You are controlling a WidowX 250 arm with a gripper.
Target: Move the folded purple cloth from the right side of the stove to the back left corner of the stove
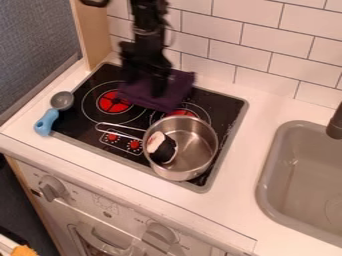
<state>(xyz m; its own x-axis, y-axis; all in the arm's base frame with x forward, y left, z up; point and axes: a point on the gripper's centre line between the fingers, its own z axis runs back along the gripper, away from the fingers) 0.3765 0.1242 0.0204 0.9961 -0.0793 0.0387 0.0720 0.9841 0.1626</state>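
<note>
One purple cloth [179,89], bunched at the back of the black stovetop [227,104], upper middle of the frame, and right over it is the black gripper [152,86], hanging down from the top edge! Dark shape against dark cloth, blurred too; whether the gripper stands apart, together or clamped on the cloth, I cannot tell. The cloth sits between the two red burner rings, reaching toward the left burner [113,101] on one side and the right burner [180,114] on the other.

Just in front, near the centre, there's the metal pot [194,135], handle pointing left above the printed red controls [134,145], and inside it a black-and-white piece [161,148] leaning at the pot's left side. Over at the left of the frame, a scoop [47,121] with a blue handle and grey bowl lies across the stovetop's left edge. Out right, the grey sink [267,175] with a dark faucet [336,122] at the frame's edge; white tiles [254,40] behind, oven knobs [50,189] down in the lower left!
</note>
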